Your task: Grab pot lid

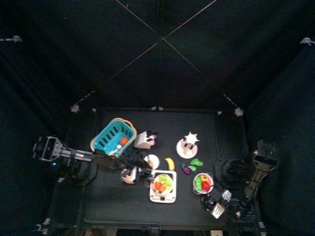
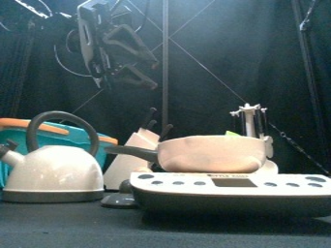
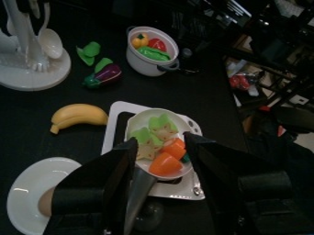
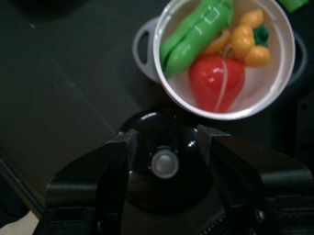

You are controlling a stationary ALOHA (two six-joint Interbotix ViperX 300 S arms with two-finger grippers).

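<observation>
The right gripper (image 4: 172, 138) stands wide open, its jaws either side of the black domed pot lid with a grey knob (image 4: 163, 163), gripping nothing. The lid lies just beside the white pot of vegetables (image 4: 227, 55), toward the table's 5 o'clock corner. The left gripper (image 3: 162, 142) hangs open and empty above the white toy cooktop carrying a frying pan of vegetables (image 3: 160, 151), at 6 o'clock.

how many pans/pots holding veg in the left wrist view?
2. A white pot with red, green and yellow pieces sits farther from the camera, beyond the banana. A frying pan of green and orange pieces rests on the cooktop, just ahead of the jaws. Others may be out of frame.
</observation>
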